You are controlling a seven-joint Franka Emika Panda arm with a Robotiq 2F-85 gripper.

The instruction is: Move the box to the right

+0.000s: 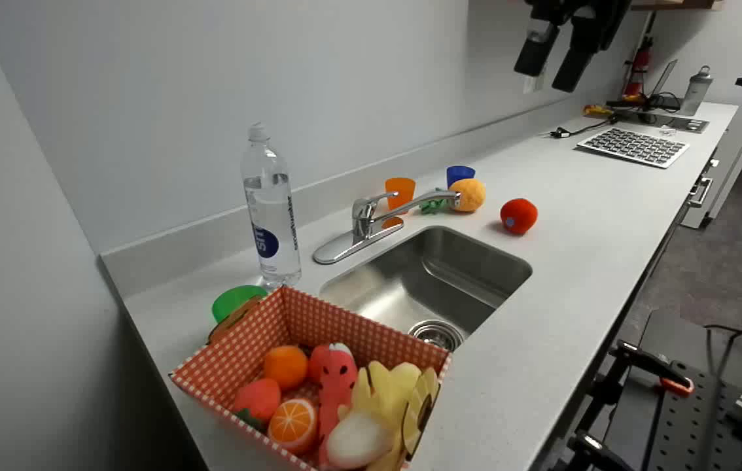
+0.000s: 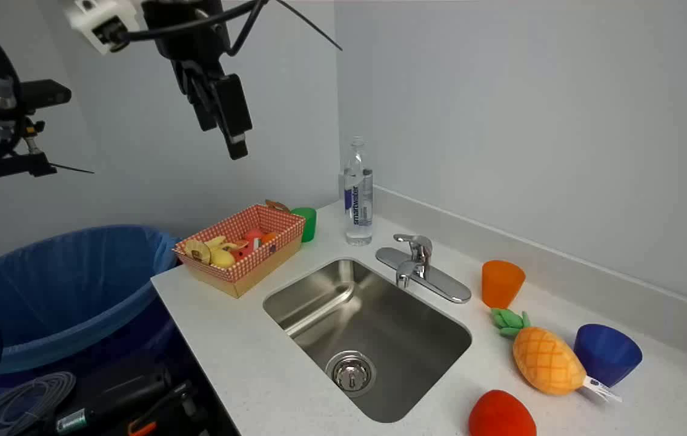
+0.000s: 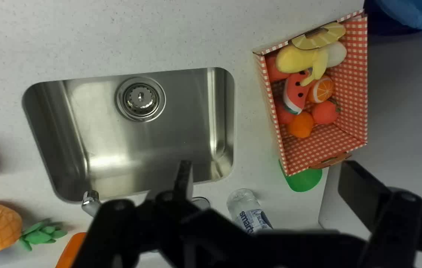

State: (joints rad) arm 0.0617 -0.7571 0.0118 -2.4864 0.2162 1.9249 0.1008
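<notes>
That's "smartwater" lettered along the upright bottle [image 2: 358, 200] near the sink [image 2: 401, 339], easy to read in both exterior views! Up high hangs the gripper [image 1: 549, 73], its 2 fingers [image 3: 360, 197] spread wide with clear air between them. And down on the counter [image 2: 252, 357], at the end beside that sink, sits the checked box [image 2: 271, 259] with its load of toy fruit [image 3: 297, 91]

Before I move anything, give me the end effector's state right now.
End effector: open, holding nothing, up in the air and apart from the box.
</notes>
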